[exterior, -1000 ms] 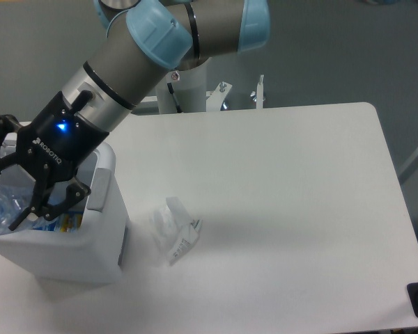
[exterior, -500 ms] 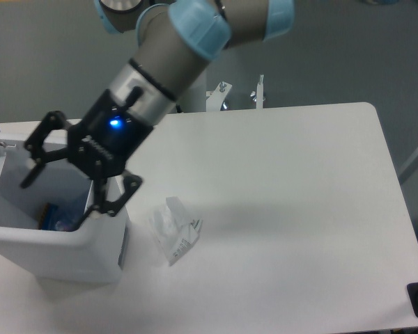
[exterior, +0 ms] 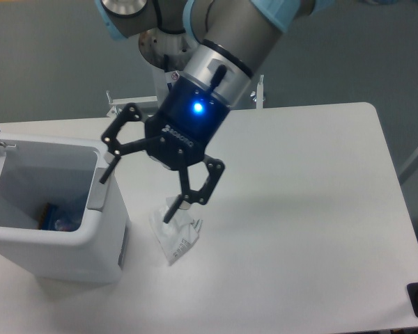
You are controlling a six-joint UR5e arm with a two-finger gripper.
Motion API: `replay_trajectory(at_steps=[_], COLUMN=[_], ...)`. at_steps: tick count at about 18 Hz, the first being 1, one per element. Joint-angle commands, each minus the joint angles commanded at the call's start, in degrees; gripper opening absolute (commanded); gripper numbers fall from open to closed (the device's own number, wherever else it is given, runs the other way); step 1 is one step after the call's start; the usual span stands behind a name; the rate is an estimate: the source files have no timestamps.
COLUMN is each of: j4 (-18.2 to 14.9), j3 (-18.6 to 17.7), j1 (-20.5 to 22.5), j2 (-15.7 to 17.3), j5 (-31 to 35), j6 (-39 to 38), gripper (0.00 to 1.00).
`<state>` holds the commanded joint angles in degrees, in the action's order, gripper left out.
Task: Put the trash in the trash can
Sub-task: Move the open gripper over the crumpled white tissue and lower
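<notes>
Now the gripper (exterior: 141, 191), jaws spread wide and holding nothing, is hovering above the wrapper (exterior: 174, 235); closing off-centre risks nudging it beside the trash can (exterior: 63, 257).

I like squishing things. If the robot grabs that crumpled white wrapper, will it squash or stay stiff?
The crumpled white wrapper would probably squash, since it already shows folds and creases. It looks thin, so it is likely very light and may slide on the smooth table if nudged. It lies flat, so rolling seems unlikely. The open tool hangs just above it.
</notes>
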<state>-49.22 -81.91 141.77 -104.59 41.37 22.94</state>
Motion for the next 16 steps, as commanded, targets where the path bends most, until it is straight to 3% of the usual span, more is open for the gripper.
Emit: replay_trajectory(at_steps=[5,12,16], j4=[0.0,0.0,0.0], j3=[-4.74,-14.23,-16.96], j1=[0.44,0.18,-0.97], j2=[-3.69,-3.43,-3.34], j5=[11.18,18.04,19.89], j6=[5.26,13.8,17.58], gripper=[1.0,1.0,1.0])
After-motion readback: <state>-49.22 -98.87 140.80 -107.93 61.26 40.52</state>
